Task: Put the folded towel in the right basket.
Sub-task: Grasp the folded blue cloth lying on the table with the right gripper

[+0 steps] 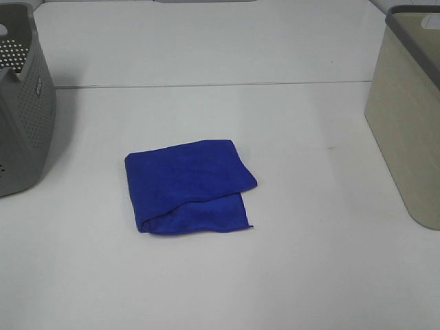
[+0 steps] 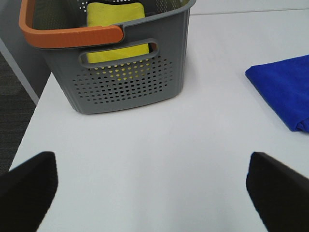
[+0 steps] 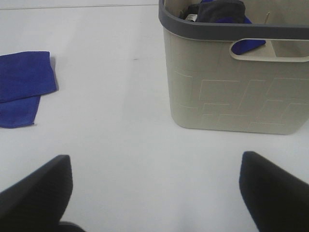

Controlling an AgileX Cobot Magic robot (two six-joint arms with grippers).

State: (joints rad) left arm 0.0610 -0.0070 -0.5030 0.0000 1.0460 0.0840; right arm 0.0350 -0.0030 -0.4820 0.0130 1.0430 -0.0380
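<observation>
Folded towel (image 1: 187, 184), blue, lies flat on the white desk (image 1: 227, 103). It is outside the beige basket (image 1: 405, 137) and well apart from it, to its left in the high view. Grey perforated basket (image 1: 24, 117) stands farther left of the beige basket, beyond the towel, with a yellow cloth (image 2: 116, 19) inside. Beige basket holds dark and blue fabric (image 3: 217, 10). Left fingers (image 2: 29, 191) spread wide, nothing between them, over bare desk. Right fingers (image 3: 36, 193) spread wide, empty, short of the beige basket.
</observation>
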